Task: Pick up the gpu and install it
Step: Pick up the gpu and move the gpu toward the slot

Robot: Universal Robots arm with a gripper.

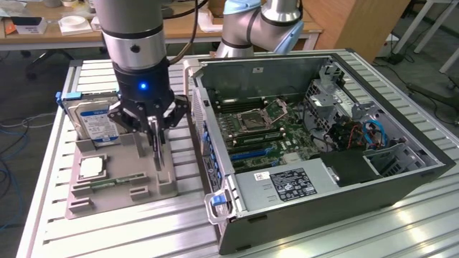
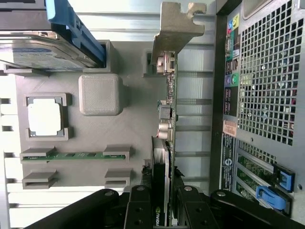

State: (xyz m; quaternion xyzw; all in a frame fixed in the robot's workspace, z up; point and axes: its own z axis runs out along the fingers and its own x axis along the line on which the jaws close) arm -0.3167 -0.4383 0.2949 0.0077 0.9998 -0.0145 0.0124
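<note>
The gpu (image 2: pixel 167 124) stands on its long edge over the side of the grey parts tray (image 2: pixel 133 138) that lies nearest the computer case. I see it edge-on: a thin green card with a black cooler and a silver end bracket (image 2: pixel 178 24) at its far end. My gripper (image 2: pixel 162 212) is shut on the card's near end, with one black finger (image 2: pixel 139 207) pressed on each face. In the exterior view my gripper (image 1: pixel 155 141) hangs straight down over the tray (image 1: pixel 126 161), and the bracket (image 1: pixel 188 80) rises behind it. Whether the card has left its slot, I cannot tell.
The tray also holds a blue-labelled hard drive (image 1: pixel 97 121) standing upright, a CPU (image 1: pixel 92 167) and a RAM stick (image 1: pixel 107 184). The open computer case (image 1: pixel 401 180) lies at the exterior view's right with its motherboard (image 1: pixel 265 129) exposed. A second arm (image 1: pixel 258 27) stands behind it.
</note>
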